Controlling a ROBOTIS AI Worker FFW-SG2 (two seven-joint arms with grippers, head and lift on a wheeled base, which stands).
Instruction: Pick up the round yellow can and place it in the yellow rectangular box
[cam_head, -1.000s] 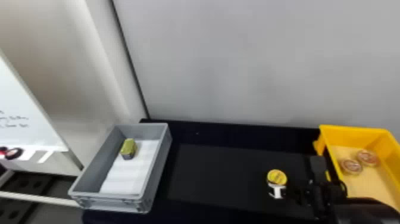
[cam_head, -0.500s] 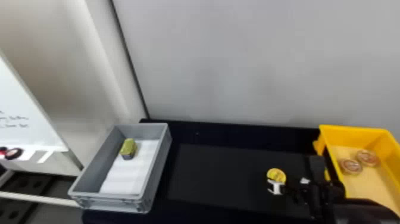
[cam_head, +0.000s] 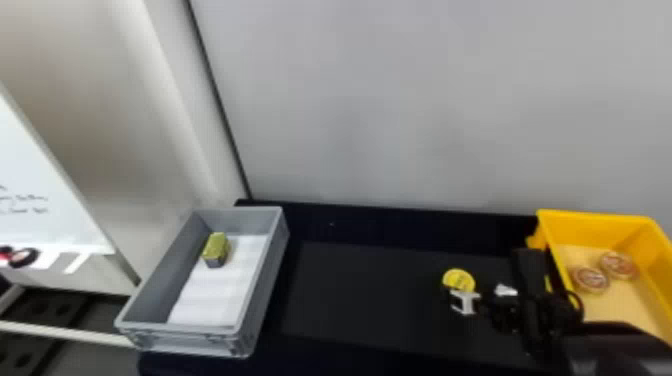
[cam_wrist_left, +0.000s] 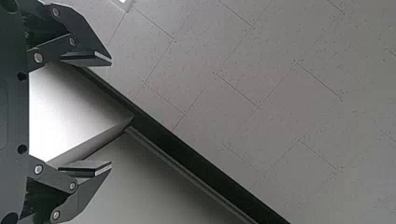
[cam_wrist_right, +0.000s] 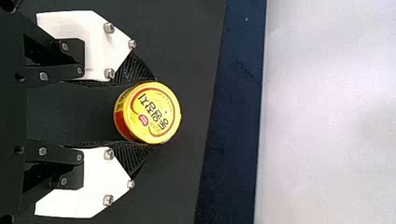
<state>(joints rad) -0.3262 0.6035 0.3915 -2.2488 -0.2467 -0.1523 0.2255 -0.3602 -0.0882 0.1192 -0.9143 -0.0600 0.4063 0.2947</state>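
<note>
My right gripper (cam_head: 473, 290) is over the right half of the black table, with the round yellow can (cam_head: 458, 280) at its fingertips. In the right wrist view the can (cam_wrist_right: 154, 113) sits between the two black fingertips of the right gripper (cam_wrist_right: 152, 113), which press on it from both sides; its printed yellow lid faces the camera. Whether the can is clear of the table I cannot tell. The yellow rectangular box (cam_head: 595, 220) stands to the right, beyond my right arm. My left gripper (cam_wrist_left: 111, 114) is parked, open, facing a wall and ceiling tiles.
Two round tins (cam_head: 590, 279) lie inside the yellow box. At the left of the table (cam_head: 370, 295) is a grey crate (cam_head: 262, 285), which holds a yellow-green block (cam_head: 216, 248) and white sheets. A pale wall (cam_head: 425, 125) rises behind the table.
The can has shifted slightly away from the table's front edge and a little left in the head view, together with my right gripper, whose fingers have turned a little.
</note>
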